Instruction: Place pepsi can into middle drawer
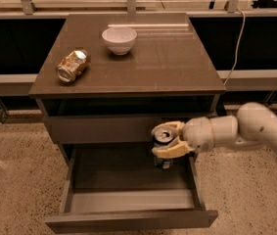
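Observation:
The pepsi can [163,161] is dark blue with a silver top. It stands upright in my gripper [164,140], whose two tan fingers [167,152] are shut around its upper part. The gripper reaches in from the right. It holds the can over the back right part of the open middle drawer [128,199], just in front of the closed drawer front above it. The drawer is pulled out wide, and its grey-brown inside holds nothing else. I cannot tell whether the can's base touches the drawer floor.
On the cabinet top [167,62] lie a crushed gold-silver can [72,65] at the left and a white bowl [120,39] at the back. My white arm [255,131] crosses the cabinet's right side. Speckled floor surrounds the cabinet.

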`<move>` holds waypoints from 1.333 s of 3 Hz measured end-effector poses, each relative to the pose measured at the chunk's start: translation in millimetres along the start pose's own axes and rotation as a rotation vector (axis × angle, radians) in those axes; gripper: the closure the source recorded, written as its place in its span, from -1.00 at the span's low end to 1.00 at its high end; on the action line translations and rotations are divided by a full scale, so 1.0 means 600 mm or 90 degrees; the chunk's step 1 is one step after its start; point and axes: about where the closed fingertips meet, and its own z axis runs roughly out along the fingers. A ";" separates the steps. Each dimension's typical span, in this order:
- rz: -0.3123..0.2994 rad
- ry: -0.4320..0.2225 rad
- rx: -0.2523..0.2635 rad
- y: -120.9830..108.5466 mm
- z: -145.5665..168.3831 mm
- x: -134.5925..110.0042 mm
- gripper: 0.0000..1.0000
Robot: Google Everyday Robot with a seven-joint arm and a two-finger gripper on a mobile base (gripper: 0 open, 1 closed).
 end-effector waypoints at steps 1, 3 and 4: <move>-0.004 -0.083 -0.001 0.006 0.088 0.106 1.00; -0.001 -0.143 -0.006 0.019 0.171 0.241 1.00; -0.023 -0.113 0.021 -0.022 0.186 0.262 1.00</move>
